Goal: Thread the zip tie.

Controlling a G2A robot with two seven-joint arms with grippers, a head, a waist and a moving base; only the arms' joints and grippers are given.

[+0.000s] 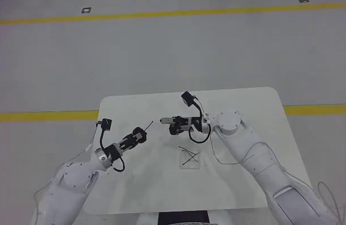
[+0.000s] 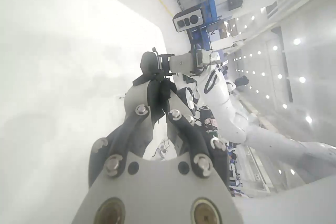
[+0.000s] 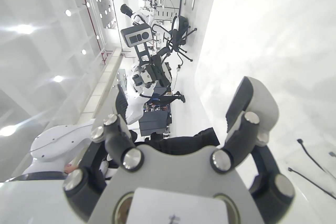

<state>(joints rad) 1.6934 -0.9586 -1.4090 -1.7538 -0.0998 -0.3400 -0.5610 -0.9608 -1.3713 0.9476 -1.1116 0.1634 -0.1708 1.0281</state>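
One zip tie [image 1: 148,125] is sticking out of the closed jaws of the left gripper [image 1: 142,133] above the desk [image 1: 246,107], its long axis pointing toward the right gripper [image 1: 163,120], hovering just beyond its tip with jaws open

Held zip tie [image 1: 148,125]: thin, black, straight; one end pinched in the left end effector [image 1: 140,134], free tip aimed toward 1 o'clock.
Spare zip ties [image 1: 189,156]: three, black, crossed, lying flat in a clear tray [image 1: 182,166] near the middle of the counter [image 1: 246,112], at 4 o'clock from the held one.
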